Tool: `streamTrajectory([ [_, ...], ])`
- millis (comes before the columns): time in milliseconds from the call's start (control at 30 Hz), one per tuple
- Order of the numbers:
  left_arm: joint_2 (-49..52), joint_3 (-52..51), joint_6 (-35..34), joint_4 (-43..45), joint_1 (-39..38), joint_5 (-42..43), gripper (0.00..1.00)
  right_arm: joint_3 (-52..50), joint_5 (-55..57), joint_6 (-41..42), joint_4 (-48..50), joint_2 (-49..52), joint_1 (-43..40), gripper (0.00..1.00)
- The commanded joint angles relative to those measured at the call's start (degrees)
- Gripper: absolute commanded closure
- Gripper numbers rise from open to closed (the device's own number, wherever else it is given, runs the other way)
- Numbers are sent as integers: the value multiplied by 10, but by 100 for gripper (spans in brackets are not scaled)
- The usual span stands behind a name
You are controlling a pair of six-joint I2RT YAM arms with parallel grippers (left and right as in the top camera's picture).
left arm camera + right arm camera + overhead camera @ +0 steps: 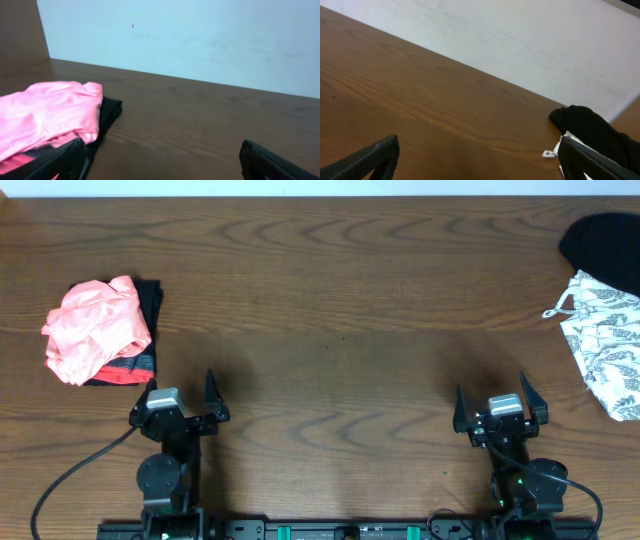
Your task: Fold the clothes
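A crumpled salmon-pink garment (95, 328) (45, 117) lies at the table's left on top of a black garment with a red-grey band (135, 366) (106, 114). At the far right edge sit a white garment with grey print (606, 340) (554, 152) and a plain black one (603, 243) (592, 130). My left gripper (183, 398) (160, 162) stands open near the front edge, just right of and below the pink pile, with nothing between its fingers. My right gripper (502, 403) (480, 160) is open too, near the front right, left of the white garment.
The brown wooden table (340, 310) stretches between the two piles. A pale wall (200, 40) runs behind its far edge. Both arm bases and their cables sit along the front edge.
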Motion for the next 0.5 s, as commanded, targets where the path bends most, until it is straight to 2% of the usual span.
streamTrajectory([
  [0,-32,-1,40,9,2,-7,2,-1,2,9,-2,-4,2,1],
  [133,-71,-1,81,-2,2,-7,2,-1,2,9,-3,-4,2,1],
  [400,-77,-1,78,-129,1,13,2,-1,2,9,-3,-4,2,1],
  [467,-76,-1,77,-137,1,11,2,-1,2,9,-3,-4,2,1],
])
